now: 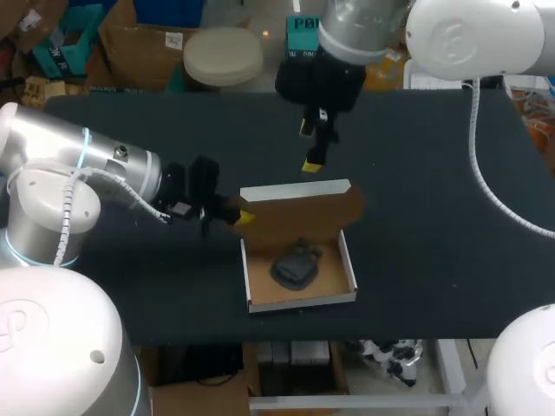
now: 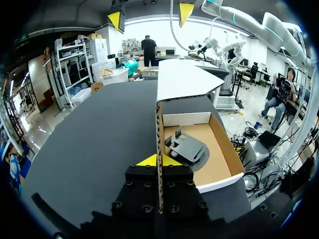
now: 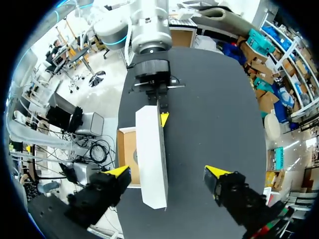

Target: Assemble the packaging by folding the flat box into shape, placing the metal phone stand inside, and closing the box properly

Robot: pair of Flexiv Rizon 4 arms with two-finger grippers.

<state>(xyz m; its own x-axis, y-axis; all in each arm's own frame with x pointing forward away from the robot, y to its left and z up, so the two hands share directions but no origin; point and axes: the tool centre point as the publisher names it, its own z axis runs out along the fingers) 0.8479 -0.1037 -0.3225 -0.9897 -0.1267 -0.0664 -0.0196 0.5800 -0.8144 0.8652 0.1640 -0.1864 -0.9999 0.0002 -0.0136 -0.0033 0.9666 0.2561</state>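
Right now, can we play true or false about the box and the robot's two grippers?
1. The phone stand lies inside the box. True.
2. The lid is folded down flat over the box. False: it stands upright, so the box is open.
3. The left gripper pinches the side edge of the lid. True.
4. The right gripper is holding the phone stand. False: its fingers are spread open above the lid and hold nothing.
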